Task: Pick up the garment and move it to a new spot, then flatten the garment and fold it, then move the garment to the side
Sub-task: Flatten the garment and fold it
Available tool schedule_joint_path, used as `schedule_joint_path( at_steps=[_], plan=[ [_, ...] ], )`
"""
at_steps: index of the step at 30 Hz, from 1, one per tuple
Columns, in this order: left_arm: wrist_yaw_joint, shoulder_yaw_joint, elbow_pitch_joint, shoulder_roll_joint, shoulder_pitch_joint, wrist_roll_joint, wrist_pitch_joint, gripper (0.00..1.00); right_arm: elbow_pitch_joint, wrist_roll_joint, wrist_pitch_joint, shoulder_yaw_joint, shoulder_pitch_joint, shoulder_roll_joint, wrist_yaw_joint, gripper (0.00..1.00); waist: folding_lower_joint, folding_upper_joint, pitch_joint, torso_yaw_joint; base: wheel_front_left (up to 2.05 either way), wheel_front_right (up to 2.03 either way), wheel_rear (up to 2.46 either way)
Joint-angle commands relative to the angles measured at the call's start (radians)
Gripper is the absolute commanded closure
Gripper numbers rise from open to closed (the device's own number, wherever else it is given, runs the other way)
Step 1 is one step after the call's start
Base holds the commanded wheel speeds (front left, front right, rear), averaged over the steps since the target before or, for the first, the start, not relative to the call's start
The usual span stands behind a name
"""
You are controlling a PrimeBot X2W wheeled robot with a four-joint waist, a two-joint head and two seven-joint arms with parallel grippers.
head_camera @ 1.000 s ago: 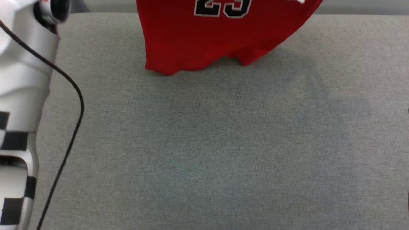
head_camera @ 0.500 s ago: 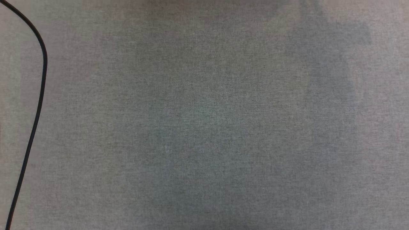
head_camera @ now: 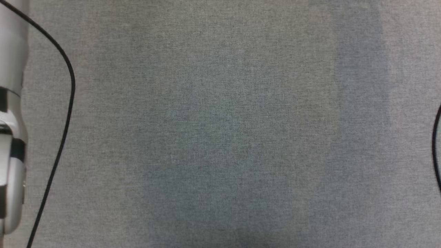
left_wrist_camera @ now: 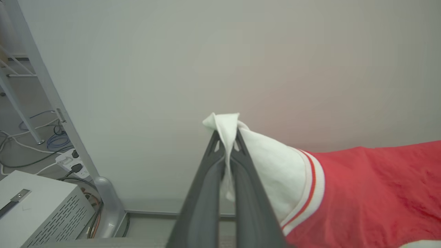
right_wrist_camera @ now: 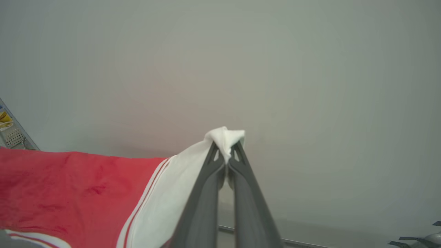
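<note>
Gone from the top of your head view is the red hem that hung there a second ago. The whole picture has shifted, so the camera may have moved rather than the shirt. From the left, you now see your pale left forearm [head_camera: 12, 120], a black cable [head_camera: 69, 86] curving beside it, bare grey table [head_camera: 220, 137], and a second cable [head_camera: 436, 144] at the right edge.

In the left wrist view, your left gripper [left_wrist_camera: 227, 136] is clamped tight on the tip of a white sleeve [left_wrist_camera: 272, 165]. The shirt [left_wrist_camera: 372, 193] runs off to the right of the fingers, in front of a plain wall [left_wrist_camera: 206, 51].

In the right wrist view, your right gripper [right_wrist_camera: 225, 148] is pinched on the other sleeve [right_wrist_camera: 172, 193], and the red body trails away to the left.

So the shirt is held up in the air between your two grippers, its long axis sleeve to sleeve. Neither arm is nearer, as each holds one end. To lay it flat, I judge you should lower both ends together and keep the span taut.
</note>
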Motion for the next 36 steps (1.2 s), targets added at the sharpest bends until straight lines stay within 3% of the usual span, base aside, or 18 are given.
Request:
schedule_joint_path(
  at_steps=[1,7,11,19,26,36],
  plan=[
    [-0.009,-0.005,0.017,-0.007,0.040,-0.005,-0.008,1.00,0.016,0.029,-0.016,0.008,0.029,0.013,-0.001,1.00,-0.0001,0.0000,-0.005,-0.008,0.00,0.00,0.00],
    [-0.026,-0.001,0.055,-0.017,0.152,-0.057,-0.015,1.00,0.060,0.126,-0.027,0.068,0.143,0.036,-0.001,1.00,-0.0001,0.0000,-0.025,-0.011,0.00,0.00,0.00],
    [-0.028,-0.012,0.007,-0.031,0.264,-0.101,-0.020,1.00,0.042,0.198,-0.032,0.131,0.268,0.031,-0.001,1.00,-0.0001,0.0000,-0.062,-0.005,0.00,0.00,0.00],
    [-0.029,0.006,-0.169,0.017,0.522,-0.168,-0.024,1.00,-0.069,0.341,-0.071,0.229,0.532,-0.050,-0.001,1.00,-0.0001,0.0000,-0.176,0.014,0.00,0.00,0.00],
    [-0.021,0.097,-0.325,0.046,0.752,-0.130,-0.024,1.00,-0.188,0.417,-0.066,0.291,0.729,-0.123,-0.001,1.00,-0.0001,0.0000,-0.288,0.021,0.00,0.00,0.00],
    [0.026,0.178,-0.502,0.043,1.090,-0.138,-0.024,1.00,-0.331,0.432,-0.007,0.275,0.978,-0.202,-0.001,1.00,-0.0001,0.0000,-0.417,0.025,0.00,0.00,0.00]
  ],
)
